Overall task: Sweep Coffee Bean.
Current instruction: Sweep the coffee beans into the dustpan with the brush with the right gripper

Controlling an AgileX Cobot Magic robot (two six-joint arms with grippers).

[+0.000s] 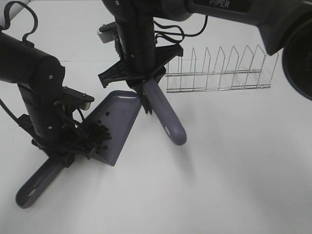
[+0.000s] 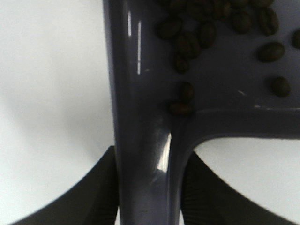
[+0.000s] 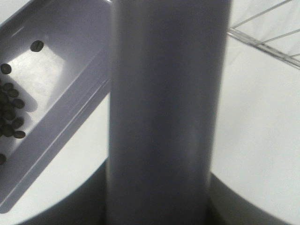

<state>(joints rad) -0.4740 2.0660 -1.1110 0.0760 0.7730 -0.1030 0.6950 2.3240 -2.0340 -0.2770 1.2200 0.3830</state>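
Note:
The grey-purple dustpan [image 1: 119,119] lies on the white table, its handle [image 2: 145,154] clamped in my shut left gripper [image 1: 63,155]. The coffee beans [image 1: 100,134] sit heaped in the pan's back corner near the handle, a few scattered further up the pan. They show close up in the left wrist view [image 2: 206,28] and at the edge of the right wrist view [image 3: 11,112]. My right gripper [image 1: 144,84] is shut on the brush's grey-purple handle [image 1: 168,114], which fills the right wrist view [image 3: 164,112]. The brush's black bristles [image 1: 147,106] hang by the pan's open edge.
A wire dish rack [image 1: 219,73] stands at the back right, also visible in the right wrist view [image 3: 262,28]. A dark round object [image 1: 298,53] shows at the right edge. White tabletop [image 1: 234,170] stretches in front and to the right.

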